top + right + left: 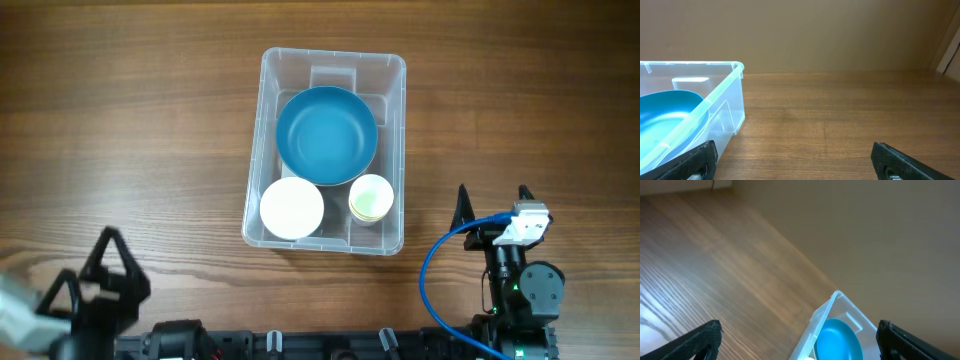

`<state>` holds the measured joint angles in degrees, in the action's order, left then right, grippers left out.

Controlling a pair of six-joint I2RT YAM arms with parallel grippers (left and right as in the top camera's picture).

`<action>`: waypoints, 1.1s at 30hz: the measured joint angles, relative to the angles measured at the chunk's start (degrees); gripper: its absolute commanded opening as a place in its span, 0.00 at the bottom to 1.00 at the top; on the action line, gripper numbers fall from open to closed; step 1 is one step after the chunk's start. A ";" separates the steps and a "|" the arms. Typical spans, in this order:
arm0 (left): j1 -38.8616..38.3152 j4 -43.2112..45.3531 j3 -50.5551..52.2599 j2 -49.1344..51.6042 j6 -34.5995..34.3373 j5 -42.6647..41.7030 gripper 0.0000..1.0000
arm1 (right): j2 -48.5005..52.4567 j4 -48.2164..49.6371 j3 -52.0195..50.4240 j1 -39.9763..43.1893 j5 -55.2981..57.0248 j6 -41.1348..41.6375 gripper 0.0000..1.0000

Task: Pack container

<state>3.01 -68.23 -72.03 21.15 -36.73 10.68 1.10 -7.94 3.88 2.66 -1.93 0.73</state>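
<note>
The clear plastic container (268, 90) stands in the middle of the table. In it lie a large blue bowl (326, 135), a white bowl (291, 208) and a small pale yellow-green cup (371, 197). The container (821, 316) and blue bowl (837, 340) show in the left wrist view, and the container (727, 92) and blue bowl (667, 112) at the left of the right wrist view. My left gripper (110, 270) is open and empty at the front left. My right gripper (492, 197) is open and empty, to the right of the container's front corner.
The table is brown wood (130, 120). A blue cable (440, 270) loops beside the right arm's base at the front right. A plain wall rises behind the table's far edge in the right wrist view (840, 35).
</note>
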 measured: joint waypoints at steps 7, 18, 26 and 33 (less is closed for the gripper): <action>0.07 8.11 13.20 -9.94 0.02 1.81 1.00 | 0.00 -0.02 0.00 0.00 -0.02 0.00 1.00; 0.37 48.06 47.21 -15.85 0.02 2.12 1.00 | 0.00 0.00 0.00 0.00 -0.02 -0.02 1.00; 0.37 61.77 60.89 -15.98 0.00 -2.10 1.00 | -0.02 0.00 0.00 0.00 -0.02 0.00 1.00; 0.37 62.10 62.47 -18.18 0.00 -4.81 1.00 | 0.00 0.00 0.00 0.00 -0.02 -0.02 1.00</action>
<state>3.38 -6.13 -9.56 2.96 -36.73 5.87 1.10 -7.94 3.88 2.66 -1.96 0.71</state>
